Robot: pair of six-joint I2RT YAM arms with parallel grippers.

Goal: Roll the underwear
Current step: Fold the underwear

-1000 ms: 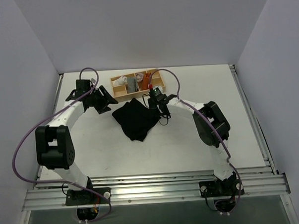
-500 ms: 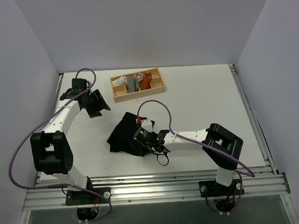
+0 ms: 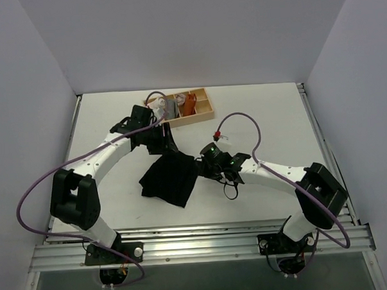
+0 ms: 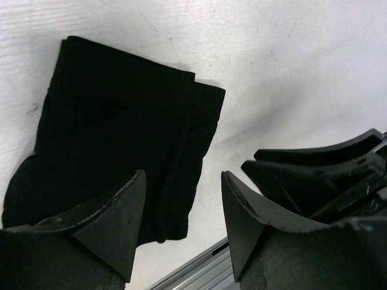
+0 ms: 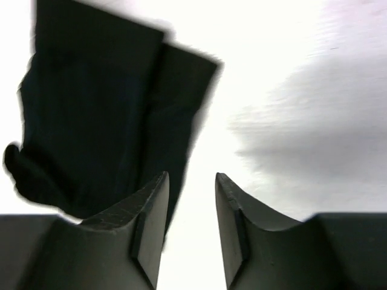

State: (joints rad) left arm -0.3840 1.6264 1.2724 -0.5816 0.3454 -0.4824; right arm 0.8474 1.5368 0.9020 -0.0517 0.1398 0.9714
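Note:
The underwear (image 3: 170,177) is a black cloth lying loosely folded on the white table, left of centre. It also shows in the left wrist view (image 4: 115,133) and the right wrist view (image 5: 91,109). My left gripper (image 3: 167,145) is open and empty just above the cloth's far edge; in its own view (image 4: 181,202) the jaws stand wide apart over the cloth's right edge. My right gripper (image 3: 203,169) is open and empty beside the cloth's right edge, with bare table between its jaws (image 5: 190,184). Its dark fingers (image 4: 314,175) also show in the left wrist view.
A small wooden tray (image 3: 202,112) stands at the back of the table, holding white, grey and orange-brown cloth rolls (image 3: 172,107). The aluminium rail (image 3: 197,238) runs along the near edge. White walls close in the left, back and right sides.
The right gripper dragged the underwear toward the near left, then let go and drew back to the cloth's right side. The left arm swung in from the far left to the cloth's far edge.

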